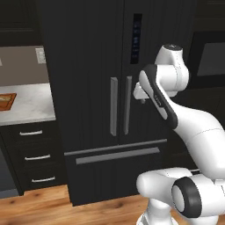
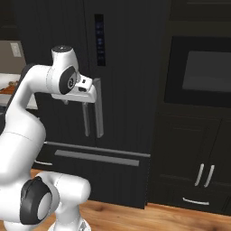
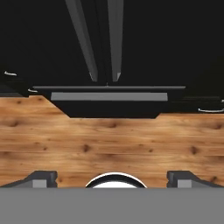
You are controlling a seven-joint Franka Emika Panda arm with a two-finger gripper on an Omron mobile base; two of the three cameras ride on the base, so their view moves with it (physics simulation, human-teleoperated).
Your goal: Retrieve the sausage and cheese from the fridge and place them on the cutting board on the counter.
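Leftmost, on the white veined marble counter (image 1: 30, 103), lay the orange-brown wooden cutting board (image 1: 6, 101); rightward, the tall black fridge (image 1: 88, 66) stood closed, concealing sausage and cheese. Gripper (image 3: 112, 177) jaws gaped, likely to slip off a grey handle (image 1: 114, 105).

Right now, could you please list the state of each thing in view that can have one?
fridge: both doors shut, bottom drawer shut.
gripper: open, holding nothing, pointing down at the floor before the fridge.
counter drawers: shut.
cutting board: on the counter.
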